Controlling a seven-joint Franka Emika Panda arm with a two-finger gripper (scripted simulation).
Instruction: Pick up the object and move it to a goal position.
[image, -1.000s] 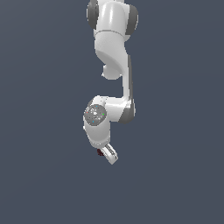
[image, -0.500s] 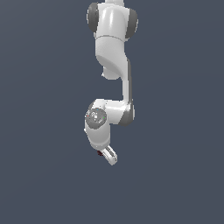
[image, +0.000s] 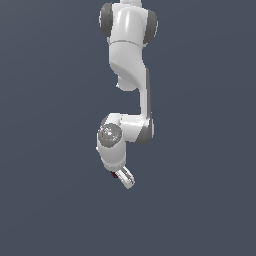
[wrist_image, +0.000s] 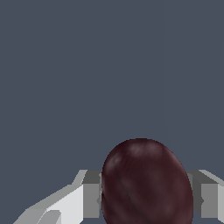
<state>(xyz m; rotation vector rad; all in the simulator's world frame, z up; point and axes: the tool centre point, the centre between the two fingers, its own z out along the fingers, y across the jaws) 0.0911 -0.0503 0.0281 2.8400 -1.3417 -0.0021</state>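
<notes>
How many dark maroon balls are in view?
1. The speckled dark maroon ball sits between the fingers of the white tool; the exterior view shows only a sliver of it. None elsewhere.

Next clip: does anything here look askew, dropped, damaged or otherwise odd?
Nothing stands out. The dark maroon round ball sits between the white end effector's fingers in the wrist view, not dropped. In the exterior view only a dark sliver of it shows beside the end effector. No damage is visible.

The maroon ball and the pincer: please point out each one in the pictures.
maroon ball (wrist_image: 146, 183), wrist view, on the middle of its rounded front surface.
pincer (image: 126, 179), exterior view, midway between its fingertips, below the white wrist.
</notes>
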